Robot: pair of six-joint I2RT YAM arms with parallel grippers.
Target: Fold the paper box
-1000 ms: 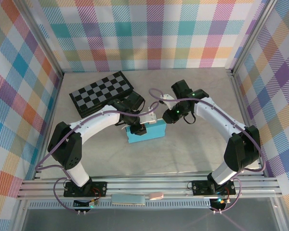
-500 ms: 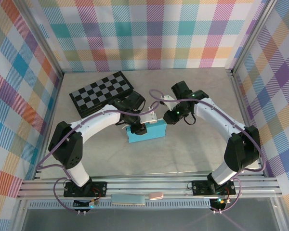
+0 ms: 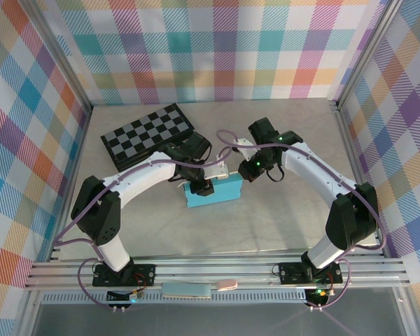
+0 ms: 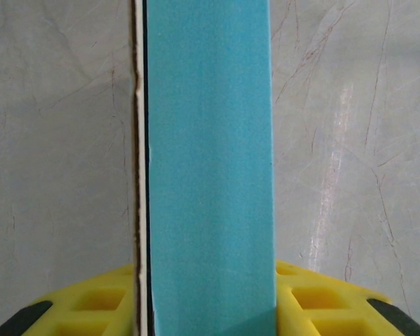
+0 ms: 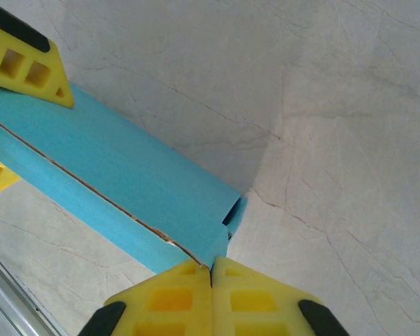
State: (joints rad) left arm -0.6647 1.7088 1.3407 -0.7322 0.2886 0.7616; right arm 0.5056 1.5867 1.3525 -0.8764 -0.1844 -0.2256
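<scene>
The paper box (image 3: 222, 193) is a flat turquoise rectangular box held upright mid-table. My left gripper (image 3: 200, 184) reaches down over its left part and is shut on it. In the left wrist view the box (image 4: 210, 161) runs up between the yellow fingers (image 4: 315, 301), which press on both its sides. My right gripper (image 3: 240, 171) is at the box's right end. In the right wrist view its jaws (image 5: 211, 266) are shut together, with the tips against the corner of the box (image 5: 126, 175), where an end flap (image 5: 236, 210) stands slightly ajar. The left fingers (image 5: 28, 63) show there too.
A black-and-grey checkerboard (image 3: 147, 133) lies behind and to the left of the box, close to the left arm. Plaid walls (image 3: 28, 119) enclose the table on three sides. An aluminium rail (image 3: 217, 269) runs along the near edge.
</scene>
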